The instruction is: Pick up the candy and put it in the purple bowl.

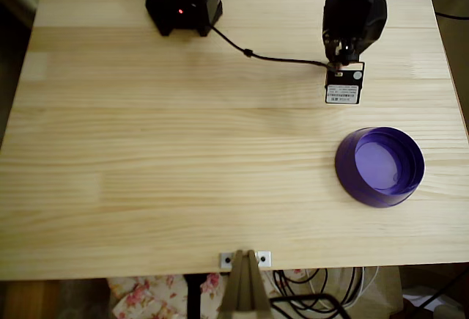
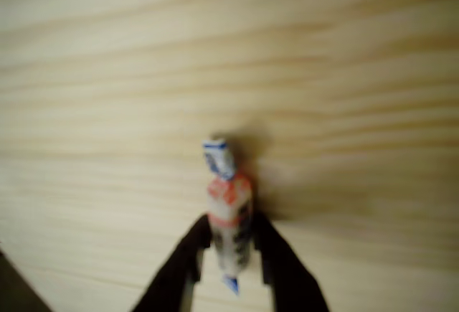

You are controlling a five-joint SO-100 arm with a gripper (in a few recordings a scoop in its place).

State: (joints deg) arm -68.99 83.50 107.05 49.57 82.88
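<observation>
Pale pine boards make up the table (image 1: 183, 150), whose grain runs side to side in the overhead view. One purple bowl (image 1: 379, 166) sits toward the right edge, nearer the front edge than the back, upright with its lighter inside facing up and nothing visible in it, so it stands ready to receive. One candy (image 2: 228, 208) shows in the wrist view, lying lengthwise between the two dark fingers (image 2: 188, 262) of the gripper (image 2: 229, 251), which are clamped on its near half while its blue-tipped far end pokes out beyond them. The soft shadow beside it on the wood suggests it is still down on the surface, though the blur makes that hard to confirm. From above, the single arm (image 1: 355, 12) reaches out from the back edge near the right corner, with the bowl just in front of it, a short carry away. I judge the grip closed and the lift the next step; the sweet is gripped toward one end, so it could tip or slip. A black base unit (image 1: 183, 0) and one cable (image 1: 286, 58) lie along the back edge.
</observation>
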